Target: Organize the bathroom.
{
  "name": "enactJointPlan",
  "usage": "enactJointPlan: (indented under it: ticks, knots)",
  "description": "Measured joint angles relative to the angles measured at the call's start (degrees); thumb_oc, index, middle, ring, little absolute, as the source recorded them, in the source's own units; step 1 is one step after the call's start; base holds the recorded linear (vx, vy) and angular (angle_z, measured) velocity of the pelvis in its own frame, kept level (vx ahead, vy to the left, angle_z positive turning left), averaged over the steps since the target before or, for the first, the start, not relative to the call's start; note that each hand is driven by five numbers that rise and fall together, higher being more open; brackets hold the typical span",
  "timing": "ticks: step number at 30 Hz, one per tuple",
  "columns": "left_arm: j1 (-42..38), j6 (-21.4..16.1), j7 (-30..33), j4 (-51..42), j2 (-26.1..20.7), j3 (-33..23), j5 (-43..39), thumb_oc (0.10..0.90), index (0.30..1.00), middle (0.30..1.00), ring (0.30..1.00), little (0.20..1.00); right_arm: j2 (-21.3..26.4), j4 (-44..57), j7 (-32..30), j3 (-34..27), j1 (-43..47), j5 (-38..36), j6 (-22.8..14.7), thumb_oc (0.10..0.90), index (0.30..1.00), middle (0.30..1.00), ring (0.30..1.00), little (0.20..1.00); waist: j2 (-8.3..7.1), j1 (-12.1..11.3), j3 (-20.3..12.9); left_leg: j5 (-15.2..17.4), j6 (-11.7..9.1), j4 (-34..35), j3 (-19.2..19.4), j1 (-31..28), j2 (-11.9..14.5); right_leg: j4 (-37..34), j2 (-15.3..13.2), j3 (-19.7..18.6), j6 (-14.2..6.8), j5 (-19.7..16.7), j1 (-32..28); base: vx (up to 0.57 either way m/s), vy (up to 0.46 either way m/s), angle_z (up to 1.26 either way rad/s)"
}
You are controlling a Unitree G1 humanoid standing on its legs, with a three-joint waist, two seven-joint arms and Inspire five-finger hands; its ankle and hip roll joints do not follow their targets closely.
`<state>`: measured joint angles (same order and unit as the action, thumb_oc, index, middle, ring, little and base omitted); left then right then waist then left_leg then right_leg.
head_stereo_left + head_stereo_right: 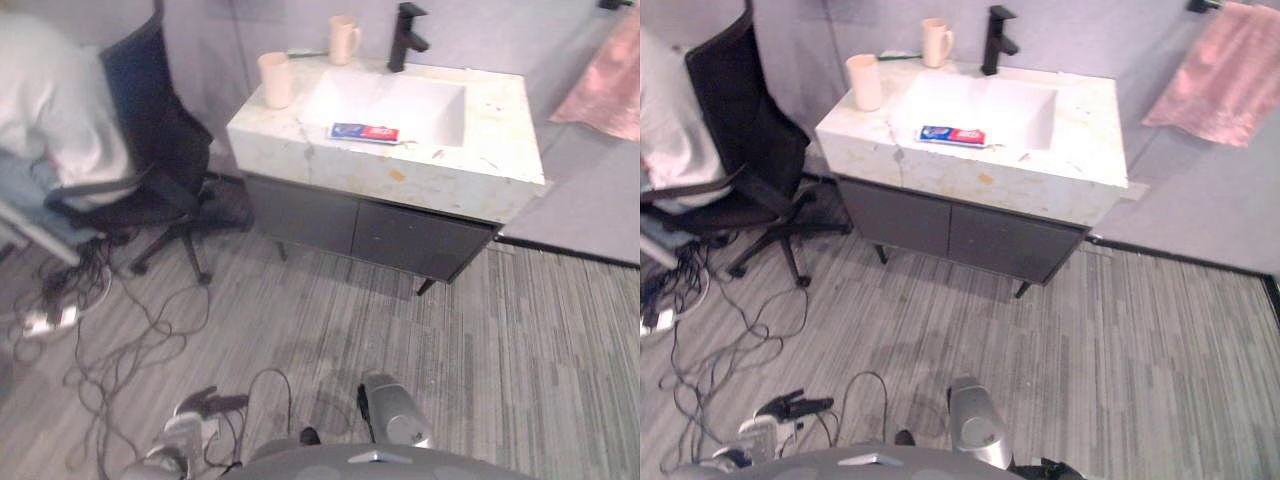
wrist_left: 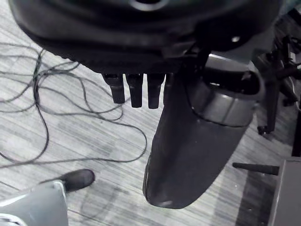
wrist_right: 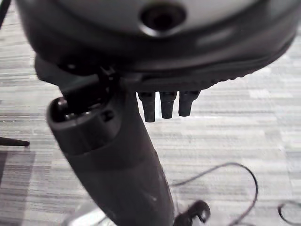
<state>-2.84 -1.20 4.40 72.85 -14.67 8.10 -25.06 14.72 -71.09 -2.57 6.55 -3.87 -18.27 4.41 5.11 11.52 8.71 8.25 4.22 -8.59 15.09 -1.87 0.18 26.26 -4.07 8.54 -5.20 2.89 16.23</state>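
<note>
nearest the head camera, low at the view's edge, the left hand (image 1: 790, 407) hangs over the striped grey floor (image 1: 330, 330) with its dark fingers pointing right; in the left wrist view its fingers (image 2: 134, 89) hang straight and apart, holding nothing, above loose black cables (image 1: 130, 340) on the floor. the right hand (image 3: 162, 103) shows in its own wrist view the same way, fingers straight and relaxed, empty, over the floor. well ahead stands the vanity, a pale marbled table (image 1: 470, 170) with dark cabinet doors (image 1: 360, 225) beneath and a white sink (image 1: 390, 105) sunk into its top. left of it a black office chair (image 1: 150, 140) holds a seated person (image 1: 50, 100) in a light top. on the wall to the right a pink towel (image 1: 1225, 75) hangs from a rail. behind the sink rises a black faucet (image 1: 405, 35). a cream mug (image 1: 343, 40) stands at the back of the table left of the faucet, and a cream cup (image 1: 275, 80) stands upright near the table's left edge, apart from the mug. a blue and red toothpaste box (image 1: 364, 133) lies flat on the front rim of the sink; its print is too small to read. a green toothbrush (image 1: 305, 53) lies at the back between cup and mug.
</note>
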Motion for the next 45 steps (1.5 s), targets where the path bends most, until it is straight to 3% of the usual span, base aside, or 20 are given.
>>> enactJointPlan:
  ticks: [3, 5, 8, 10, 11, 13, 14, 16, 20, 23, 26, 29, 33, 35, 37, 39, 41, 43, 44, 45]
  knots:
    - [1.0, -0.2, 1.8, -0.3, 0.3, 0.1, -1.2, 0.8, 0.9, 0.9, 0.9, 0.9, -1.9, 2.3, 0.0, 2.6, 0.7, 2.3, 0.0, 0.8, 0.9, 0.9, 0.9, 0.9, -2.87, -1.8, 0.0, -1.7, 0.6, 5.6, 5.4, -2.0, -3.1, -15.6, -1.6, 9.5, -1.1, 0.2, -5.5, 0.22, 0.033, -1.09]
    - [0.3, -0.2, 2.0, -0.4, 0.8, 0.1, -1.3, 0.8, 0.9, 0.9, 0.9, 0.9, -1.9, 2.2, 0.1, 2.5, 0.6, 2.2, 0.0, 0.8, 0.9, 0.9, 0.9, 0.9, -3.94, -1.6, 0.7, -2.9, 0.6, 7.3, 5.4, -2.3, -3.2, -17.5, -1.5, 9.7, -0.8, -1.5, -5.7, 0.26, -0.003, -0.09]
    - [0.1, -0.1, 1.7, -1.1, 1.4, -0.1, -1.0, 0.8, 0.9, 0.9, 0.9, 0.9, -1.9, 1.6, -0.3, 2.4, -0.2, 2.0, 0.2, 0.8, 0.9, 0.9, 0.9, 0.9, -5.19, -1.0, 0.7, -3.5, -0.6, 8.6, 3.3, -4.7, -2.7, -20.5, 1.1, 6.5, 0.1, -3.6, -9.1, 0.28, -0.024, 0.4]
    - [0.6, -0.2, 1.5, -1.5, 1.4, -0.1, -0.1, 0.8, 0.9, 0.9, 0.9, 0.9, -2.0, 1.8, -0.4, 2.3, 0.1, 2.1, 0.1, 0.8, 0.9, 0.9, 0.9, 0.9, -6.26, -1.1, 0.5, -1.9, -3.3, 3.7, 1.9, -4.5, -2.2, -21.1, 1.6, 5.0, 2.4, -4.5, -11.5, 0.22, -0.04, 0.39]
    - [0.5, -0.7, 1.5, -1.5, 1.5, -1.6, 0.2, 0.8, 0.9, 0.9, 0.9, 0.9, -2.2, 1.6, -0.3, 2.0, 0.3, 2.1, 0.1, 0.8, 0.9, 0.9, 0.9, 0.9, -7.41, -1.4, 1.4, 0.1, -6.8, -8.2, 0.2, -0.4, -1.7, -21.8, 1.1, 3.7, 4.2, -4.1, -13.6, 0.08, -0.006, 0.14]
    - [1.5, -1.3, 1.6, -1.5, 2.5, -1.9, 0.1, 0.8, 0.9, 0.9, 0.9, 0.9, -0.7, 2.4, -0.4, 2.4, 1.4, 2.1, -0.3, 0.8, 0.9, 0.9, 0.9, 0.9, -8.14, -3.9, 0.9, -0.4, -11.3, -24.3, -3.3, 6.9, -0.2, -23.8, 1.0, 1.4, 6.3, -5.0, -15.5, 0.14, 0.009, -0.34]
    - [2.0, -1.1, 1.6, -1.5, 3.0, -1.9, 0.1, 0.8, 0.9, 0.9, 0.9, 0.9, 0.2, 2.7, -0.5, 2.7, 2.2, 2.1, -1.0, 0.8, 0.9, 0.9, 0.9, 0.9, -6.7, -4.0, 0.9, 0.2, -11.3, -26.4, -4.7, 8.9, 0.8, -24.0, 1.6, 1.1, 6.7, -4.9, -15.5, 0.19, 0.048, -0.43]
    - [2.3, -1.1, 1.9, -1.5, 3.1, -2.2, 0.2, 0.8, 0.9, 0.9, 0.9, 0.9, 1.1, 3.1, -0.7, 2.7, 4.1, 1.8, -1.4, 0.8, 0.9, 0.9, 0.9, 0.9, -5.29, -3.7, 1.6, 0.8, -10.2, -23.1, -6.2, 10.3, 2.5, -25.0, 2.5, 0.6, 7.6, -5.1, -16.4, 0.26, 0.118, -0.23]
    - [2.3, -1.2, 3.0, -1.6, 3.0, -2.0, 0.2, 0.8, 0.9, 0.9, 0.9, 0.9, 1.0, 1.9, -0.6, 1.9, 4.7, 1.6, -2.1, 0.8, 0.9, 0.9, 0.9, 0.9, -5.52, -3.5, 1.7, -3.3, -6.3, 2.0, -8.0, 3.2, 3.0, -27.4, 3.0, -1.2, 7.1, -5.3, -18.3, 0.27, 0.182, -0.25]
    - [2.0, -1.2, 3.2, -1.7, 2.8, -1.8, 0.3, 0.8, 0.9, 0.9, 0.9, 0.9, 0.6, 1.1, -0.5, 1.9, 3.9, 1.6, -2.6, 0.8, 0.9, 0.9, 0.9, 0.9, -5.03, -3.3, 1.6, -12.1, -4.3, 13.1, -9.1, -1.5, 3.6, -30.0, 4.3, -2.3, 5.5, -6.5, -19.8, 0.22, 0.184, -0.22]
    - [1.0, -1.4, 3.0, -1.3, 1.9, -1.8, 0.7, 0.8, 0.9, 0.9, 0.9, 0.9, -1.1, 0.8, -0.7, 1.8, 2.0, 1.5, -2.8, 0.8, 0.9, 0.9, 0.9, 0.9, -6.98, -3.2, 1.7, -12.1, -2.6, 13.5, -8.3, -1.9, 2.8, -30.1, 3.6, -2.5, 4.4, -6.2, -19.8, 0.28, 0.316, -0.14]
    - [1.0, -1.5, 2.6, -1.4, 1.6, -1.8, 0.9, 0.8, 0.9, 0.9, 0.9, 0.9, -2.1, 0.5, -0.5, 1.9, 0.8, 1.7, -2.6, 0.8, 0.9, 0.9, 0.9, 0.9, -7.25, -3.1, 1.9, -11.6, -1.8, 13.4, -7.5, -3.6, 2.4, -28.0, 3.1, -2.6, 3.9, -5.9, -20.0, 0.21, 0.268, -0.19]
    - [-0.1, -1.5, 2.6, -1.4, 1.2, -2.0, 0.9, 0.8, 0.9, 0.9, 0.9, 0.9, -1.8, 1.1, -0.7, 0.7, 1.1, 2.2, -3.2, 0.8, 0.9, 0.9, 0.9, 0.9, -5.32, -1.8, 2.7, -9.3, -0.8, 13.7, -5.9, -6.5, 2.6, -20.0, 2.9, -2.6, 2.1, -4.9, -18.1, 0.21, 0.267, -0.23]
    - [-1.3, -1.4, 2.6, -1.2, 1.2, -2.0, 1.0, 0.8, 0.9, 0.9, 0.9, 0.9, -1.3, 1.2, -0.6, 0.7, 1.5, 2.2, -4.2, 0.8, 0.9, 0.9, 0.9, 0.9, -3.75, -1.6, 3.0, -8.4, 0.6, 13.7, -4.4, -7.1, 3.1, -11.2, 3.0, -2.6, 0.8, -5.0, -13.7, 0.25, 0.241, -0.33]
    - [-1.9, -1.4, 2.7, -0.9, 1.3, -1.0, 1.4, 0.8, 0.9, 0.9, 0.9, 0.9, -1.1, 1.2, -0.5, -0.2, 2.2, 2.2, -5.4, 0.8, 0.9, 0.9, 0.9, 0.9, -2.16, -1.3, 3.5, -8.0, 1.6, 13.7, -3.8, -7.6, 3.8, -1.9, 2.7, -2.2, -2.8, -7.2, -8.6, 0.25, 0.149, -0.19]
    - [-1.1, -1.9, 2.9, -1.0, 1.3, -0.8, 3.4, 0.8, 0.9, 0.9, 0.9, 0.9, -1.2, 1.0, 0.1, -0.2, 2.4, 2.6, -5.0, 0.8, 0.9, 0.9, 0.9, 0.9, -1.5, -1.1, 2.7, -8.0, 2.6, 13.7, -2.2, -7.3, 3.5, 5.8, 0.6, -0.7, -2.5, -3.4, -4.2, 0.24, 0.022, -0.15]
    - [0.9, -2.4, 3.0, -1.3, 1.4, -0.7, 3.0, 0.8, 0.9, 0.9, 0.9, 0.9, -1.2, 1.1, -0.3, 1.0, 2.3, 5.2, -4.8, 0.8, 0.9, 0.9, 0.9, 0.9, -1.92, -1.3, 1.7, -7.5, 2.1, 13.7, -0.9, -7.3, 3.1, 0.7, -1.0, 3.2, -1.6, 0.1, -5.0, 0.22, -0.038, -0.3]
    - [2.5, -2.4, 3.3, -1.2, 1.1, -1.0, 2.8, 0.8, 0.9, 0.9, 0.9, 0.9, -1.2, 1.0, -0.5, 2.0, 1.8, 6.8, -4.6, 0.8, 0.9, 0.9, 0.9, 0.9, -3.11, -2.3, 1.0, -7.1, 1.7, 13.7, 0.3, -7.6, 2.5, -6.1, -1.7, 4.9, -1.2, 0.3, -6.9, 0.25, -0.08, -0.55]
    - [4.7, -2.5, 4.3, -0.7, 0.8, -0.9, 2.1, 0.8, 0.9, 0.9, 0.9, 0.9, -1.6, 1.9, -0.5, 3.1, 0.8, 6.7, -4.0, 0.8, 0.9, 0.9, 0.9, 0.9, -5.01, -3.6, 0.0, -6.2, 0.9, 13.7, 1.6, -7.4, 1.7, -14.1, -2.0, 8.7, -1.5, 0.4, -8.0, 0.23, -0.077, -0.71]
    - [5.4, -2.4, 4.6, -0.3, 0.6, -0.9, 1.3, 0.8, 0.9, 0.9, 0.9, 0.9, -1.9, 1.9, -0.3, 3.2, 0.8, 6.6, -3.9, 0.8, 0.9, 0.9, 0.9, 0.9, -6.14, -3.8, -0.3, -5.9, 0.6, 13.6, 2.2, -7.4, 1.4, -18.2, -1.9, 9.7, -1.7, -0.6, -8.1, 0.33, -0.098, -0.52]
